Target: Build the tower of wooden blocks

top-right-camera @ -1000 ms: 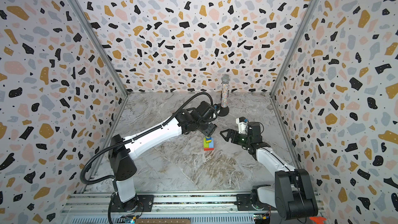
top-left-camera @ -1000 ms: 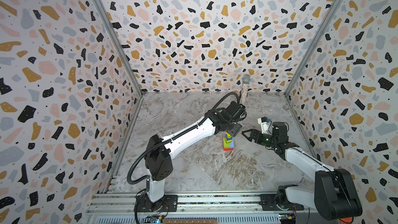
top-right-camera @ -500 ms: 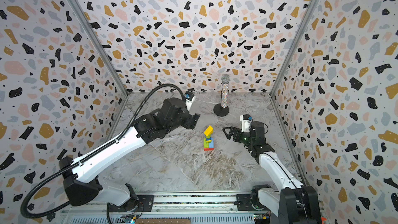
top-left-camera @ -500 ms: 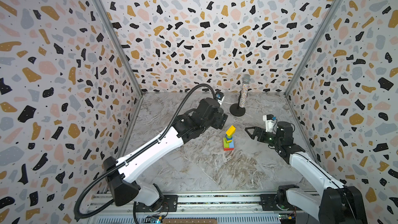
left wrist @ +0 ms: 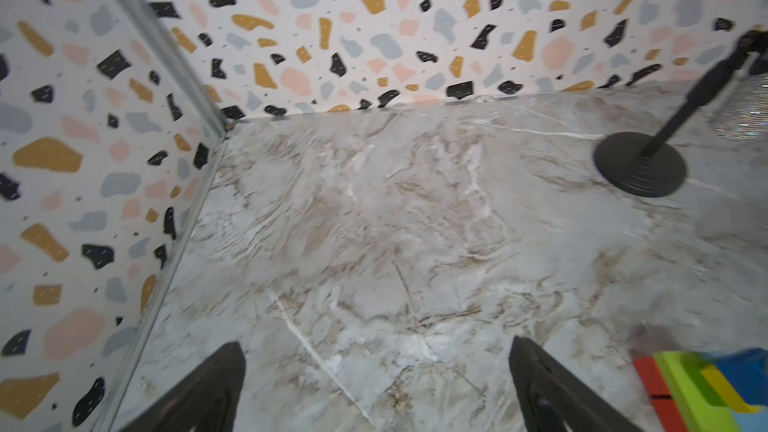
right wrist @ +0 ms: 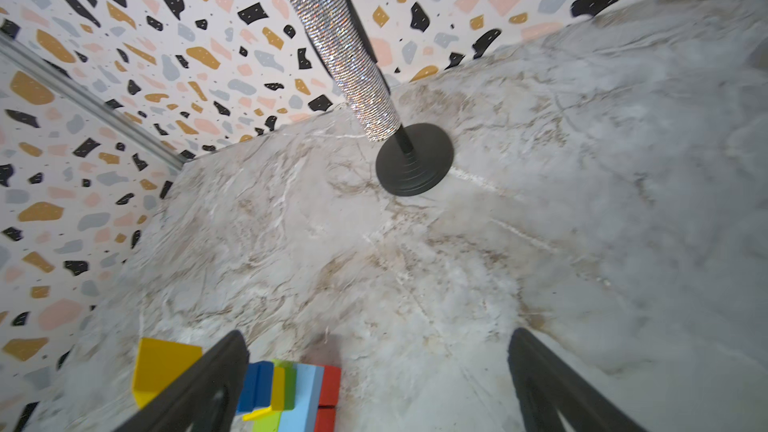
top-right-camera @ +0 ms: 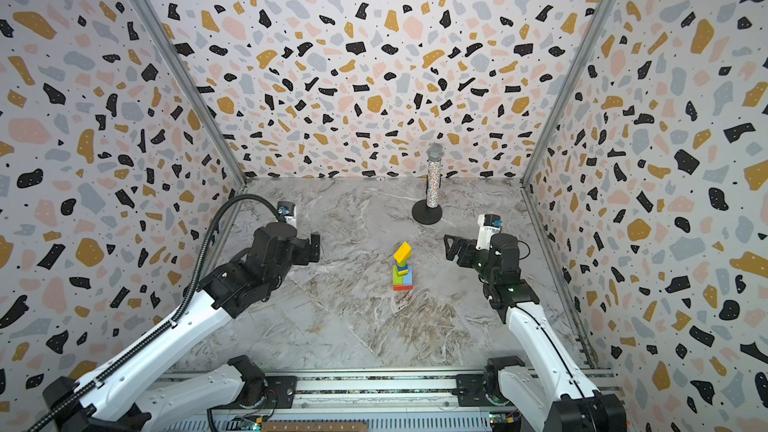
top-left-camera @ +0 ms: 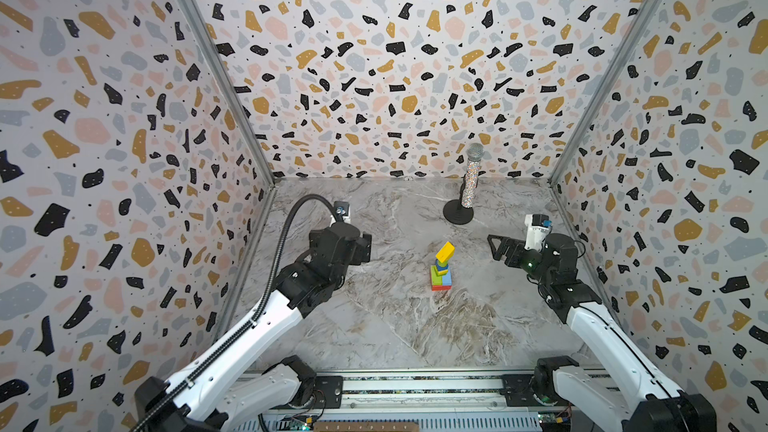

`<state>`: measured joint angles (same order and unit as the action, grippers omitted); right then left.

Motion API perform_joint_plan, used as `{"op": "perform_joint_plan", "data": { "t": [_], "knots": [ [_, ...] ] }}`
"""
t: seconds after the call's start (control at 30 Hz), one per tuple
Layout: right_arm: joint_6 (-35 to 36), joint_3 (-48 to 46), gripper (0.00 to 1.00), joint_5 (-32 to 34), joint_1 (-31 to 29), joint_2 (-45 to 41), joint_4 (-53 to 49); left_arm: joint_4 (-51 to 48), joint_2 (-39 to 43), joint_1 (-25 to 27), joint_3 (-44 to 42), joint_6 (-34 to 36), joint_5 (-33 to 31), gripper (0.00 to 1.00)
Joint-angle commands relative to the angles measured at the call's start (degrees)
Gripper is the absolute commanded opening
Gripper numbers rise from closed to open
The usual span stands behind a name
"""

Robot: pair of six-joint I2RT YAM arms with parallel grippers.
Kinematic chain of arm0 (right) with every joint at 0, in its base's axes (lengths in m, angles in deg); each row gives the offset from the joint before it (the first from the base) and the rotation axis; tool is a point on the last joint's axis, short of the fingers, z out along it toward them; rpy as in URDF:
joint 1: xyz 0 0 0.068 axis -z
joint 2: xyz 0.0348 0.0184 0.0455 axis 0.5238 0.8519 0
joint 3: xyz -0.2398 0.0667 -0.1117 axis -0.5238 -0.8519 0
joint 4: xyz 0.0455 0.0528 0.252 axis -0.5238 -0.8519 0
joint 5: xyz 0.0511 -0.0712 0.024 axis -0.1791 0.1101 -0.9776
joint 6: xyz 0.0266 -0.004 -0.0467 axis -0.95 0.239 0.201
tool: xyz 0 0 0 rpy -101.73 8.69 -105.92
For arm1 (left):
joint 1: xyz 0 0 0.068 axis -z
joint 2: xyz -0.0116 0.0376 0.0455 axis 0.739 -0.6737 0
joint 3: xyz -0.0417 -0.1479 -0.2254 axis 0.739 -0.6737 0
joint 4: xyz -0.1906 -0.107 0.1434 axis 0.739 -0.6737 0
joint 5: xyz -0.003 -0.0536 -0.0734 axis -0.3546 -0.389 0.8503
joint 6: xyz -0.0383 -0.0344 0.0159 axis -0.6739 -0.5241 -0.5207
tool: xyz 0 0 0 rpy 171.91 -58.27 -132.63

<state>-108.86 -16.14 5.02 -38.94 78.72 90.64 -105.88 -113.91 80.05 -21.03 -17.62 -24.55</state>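
Note:
The tower (top-left-camera: 441,272) (top-right-camera: 402,274) stands mid-floor in both top views: red and light blue wood blocks at the bottom, green and blue above, a yellow brick (top-left-camera: 445,252) (top-right-camera: 402,252) askew on top. My left gripper (top-left-camera: 365,248) (top-right-camera: 314,248) is well to its left, open and empty; in the left wrist view its fingers (left wrist: 220,384) frame bare floor, with the tower (left wrist: 706,388) at the frame's corner. My right gripper (top-left-camera: 495,244) (top-right-camera: 451,244) is open and empty to the tower's right. The right wrist view shows the tower (right wrist: 299,388) beside one finger (right wrist: 216,380).
A glittery microphone (top-left-camera: 471,184) (top-right-camera: 433,182) (right wrist: 332,35) on a round black base (left wrist: 640,164) stands behind the tower near the back wall. Speckled walls close in the marble floor (top-left-camera: 395,326) on three sides. The arm rail (top-left-camera: 415,388) runs along the front.
My left gripper has let go of the yellow brick on the tower, opened wide and drawn back to the left. My right gripper has backed slightly to the right.

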Motion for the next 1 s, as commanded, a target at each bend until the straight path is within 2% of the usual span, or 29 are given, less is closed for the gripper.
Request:
{"op": "perform_joint_plan", "data": {
  "t": [0.0, 0.1, 0.23, 0.33, 0.43, 0.53, 0.6, 0.67, 0.77, 0.83, 0.97],
  "knots": [
    [5.6, -2.3, 0.99, 7.7, 0.1, -0.6, 2.4, 5.4, 3.7, -3.8, -4.7, -4.0, -4.3, 1.0],
    [8.4, -6.0, 0.99, 9.4, 0.0, -1.7, 7.9, 10.2, 6.6, -5.6, -10.0, -3.6, -6.8, 1.0],
    [11.2, -13.2, 0.99, 12.6, 0.0, -4.6, 18.4, 18.1, 7.1, -7.8, -17.1, -6.9, -15.3, 1.0],
    [14.2, -19.7, 0.99, 14.7, 0.0, -6.8, 28.7, 24.8, 5.0, -11.0, -20.7, -6.8, -10.8, 1.0],
    [16.8, -23.3, 0.99, 16.7, -0.1, -6.8, 35.2, 29.2, 0.8, -12.8, -21.7, -4.3, -10.8, 1.0],
    [18.2, -23.5, 0.99, 18.6, -0.3, -3.3, 37.2, 32.8, -3.5, -14.9, -20.9, -1.1, -11.1, 1.0],
    [18.3, -24.7, 0.99, 23.2, -0.8, -0.7, 40.1, 35.1, -6.5, -16.3, -20.4, 0.3, -9.9, 1.0],
    [18.7, -27.8, 0.99, 27.9, -0.9, 2.8, 47.5, 36.9, -10.3, -17.1, -20.1, 1.3, -9.1, 1.0],
    [20.3, -30.1, 0.99, 31.4, -1.2, 8.0, 57.5, 37.8, -15.4, -18.9, -19.6, 2.5, -8.8, 1.0],
    [21.2, -28.3, 0.99, 30.4, -1.3, 10.2, 56.3, 39.7, -17.0, -20.5, -20.5, 3.5, -10.3, 1.0],
    [21.2, -28.5, 0.99, 30.8, -1.8, 14.8, 63.8, 48.7, -17.9, -23.9, -23.7, 4.3, -10.3, 1.0]
  ]
}}
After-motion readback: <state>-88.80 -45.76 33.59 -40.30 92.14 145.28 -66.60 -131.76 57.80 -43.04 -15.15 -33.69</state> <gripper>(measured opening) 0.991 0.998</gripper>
